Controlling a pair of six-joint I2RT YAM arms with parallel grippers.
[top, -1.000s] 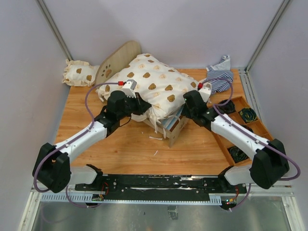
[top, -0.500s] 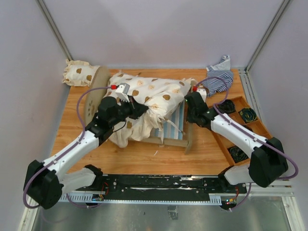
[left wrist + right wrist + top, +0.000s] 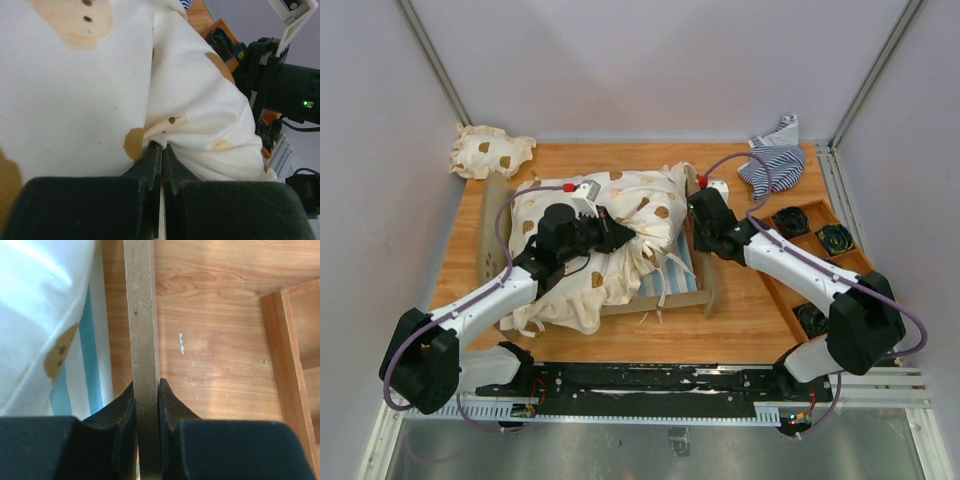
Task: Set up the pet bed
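The bed [image 3: 682, 270] lies flat in the middle of the surface [image 3: 750, 320], but most of it is buried. A big bear-print cushion [image 3: 620, 215] slumps over the frame, so from above only a strip of striped base, part of the front rail, the left end board [image 3: 490, 235] and the right end board [image 3: 708, 285] can be seen. The right pincer [image 3: 700, 218] clamps the bed by that right board (its wrist view shows a finger pressed on each face of the board's edge, a grip that the arm hides in the overhead view). The left pincer [image 3: 161, 148] is closed on a pinched fold of the cushion. From above, its tips sink into the cloth and cannot be made out. Its wrist view is nearly all cushion, with the right arm dark at one side. Around the bed there is a small cushion [image 3: 490, 152] in the back-left corner and a striped cloth [image 3: 775, 165] at the back right. A tray [image 3: 863, 262] runs along the right edge, partly under the right arm.
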